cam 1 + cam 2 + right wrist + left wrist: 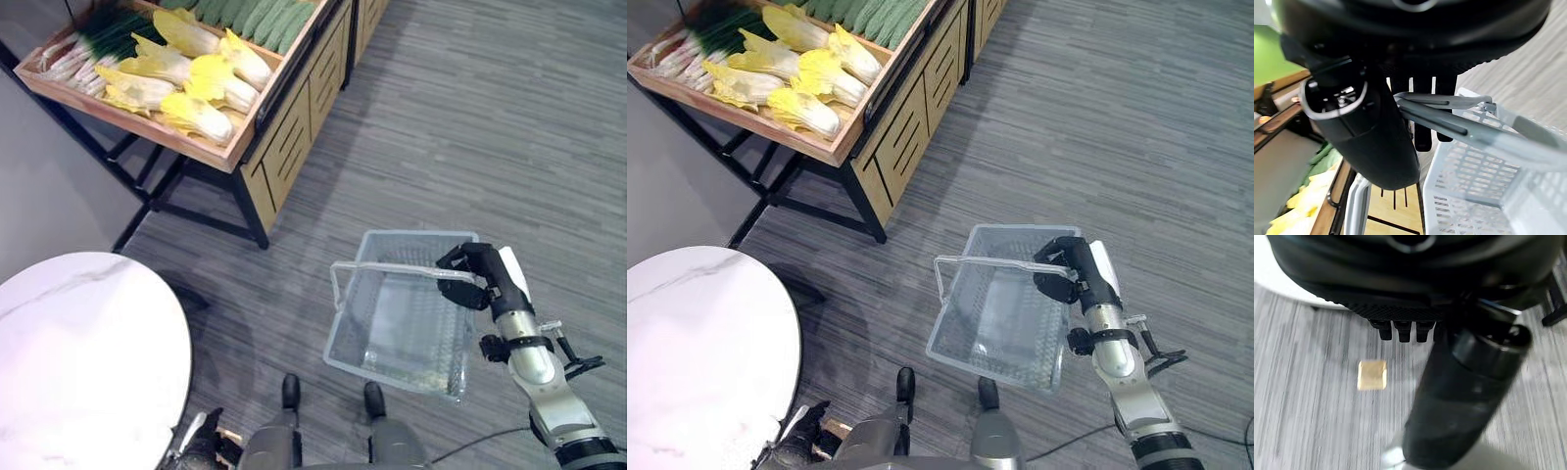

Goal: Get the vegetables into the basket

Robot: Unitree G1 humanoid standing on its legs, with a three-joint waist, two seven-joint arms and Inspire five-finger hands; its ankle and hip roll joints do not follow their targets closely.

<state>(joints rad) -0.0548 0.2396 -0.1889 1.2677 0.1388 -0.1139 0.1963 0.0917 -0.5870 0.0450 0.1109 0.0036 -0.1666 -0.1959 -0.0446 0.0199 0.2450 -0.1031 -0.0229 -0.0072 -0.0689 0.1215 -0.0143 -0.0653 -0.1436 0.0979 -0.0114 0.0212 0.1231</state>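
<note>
Basket, empty light plastic, hangs by its handle from curled right hand. Cabbages on shelf look soft, leafy; grasp mid-body. Left hand: fingers open, empty.

Basket hanging (right of round table), vegetable crate behind, left

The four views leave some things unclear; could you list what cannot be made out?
- Left hand: cut off by the head views' bottom edge; its fingertips barely show past its bulk in the left wrist view.
- Cucumbers and leeks: cut by the top edge.
- Basket: any contents unclear through its clear walls.
</note>
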